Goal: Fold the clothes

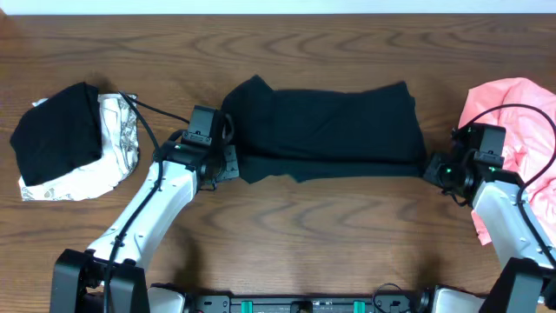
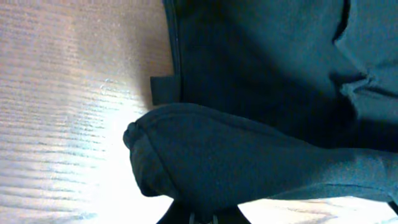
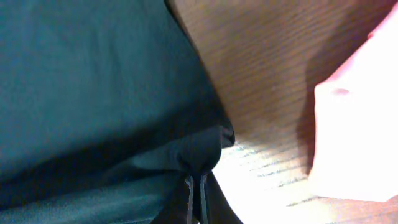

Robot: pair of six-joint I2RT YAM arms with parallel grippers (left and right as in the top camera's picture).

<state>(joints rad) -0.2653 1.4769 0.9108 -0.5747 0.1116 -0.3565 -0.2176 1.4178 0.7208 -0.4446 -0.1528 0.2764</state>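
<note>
At table centre, the black shirt [image 1: 330, 126] lies partly folded, with the left gripper [image 1: 231, 165] and right gripper [image 1: 431, 166] pinching its ends. The pink shirt [image 1: 512, 113] is not yet folded. A finished stack [image 1: 61, 143] lies at the left.

Legible txt / labels / brands / nos.: none, all 3 views.
- Black T-shirt [image 1: 330, 122], centre: plain fabric, nothing to read.
- White-grey patterned garment [image 1: 113, 161], left: print only, too small to tell any letters.
- Pink garment [image 1: 504, 91], right: plain, nothing to read.
</note>
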